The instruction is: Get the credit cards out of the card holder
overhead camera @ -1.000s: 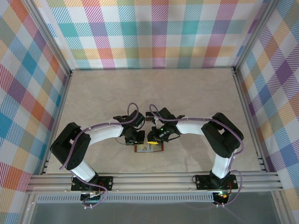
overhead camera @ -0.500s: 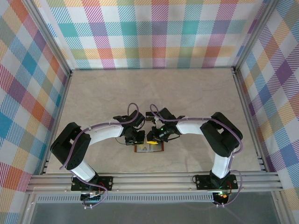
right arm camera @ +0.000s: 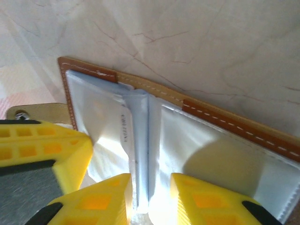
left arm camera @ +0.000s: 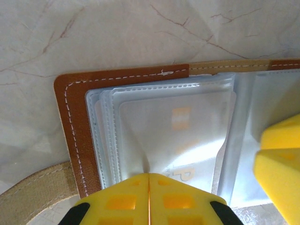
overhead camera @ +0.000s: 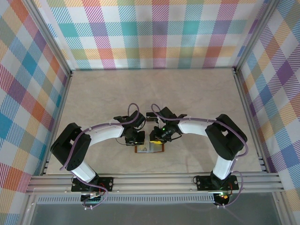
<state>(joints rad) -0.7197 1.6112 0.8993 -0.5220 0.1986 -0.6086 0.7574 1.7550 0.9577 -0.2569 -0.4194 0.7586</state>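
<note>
Top external view: nearest are the bases of the left arm [overhead camera: 84, 180] and the right arm [overhead camera: 213, 180], bolted to the rail on the near side of the card holder [overhead camera: 150, 149]. The card holder lies open and flat on the marbled table [overhead camera: 201, 93], sleeves up, and both arms bend inward to meet over it.

In the left wrist view, the card holder's left half shows brown leather with white stitching around a stack of clear sleeves [left arm camera: 112, 122]. The credit cards [left arm camera: 180, 136] are tucked inside these. The top one is pale with orange print. The left gripper [left arm camera: 149, 180] has its yellow fingers pressed together, tips down on that sleeve's near edge, where the plastic creases toward them. A tan tab [left arm camera: 33, 194] sticks out beside the card holder's left edge.

In the right wrist view, a bundle of sleeves stands up along the card holder's spine, a card's printed edge showing in it. The right gripper [right arm camera: 150, 190] straddles the bundle, fingers apart, with a gap visible on one side.

Just beyond the card holder, between the two wrists, is a small dark rectangle [overhead camera: 151, 115], part of the right gripper. Past it, bare table runs to the checked back wall [overhead camera: 150, 33].
</note>
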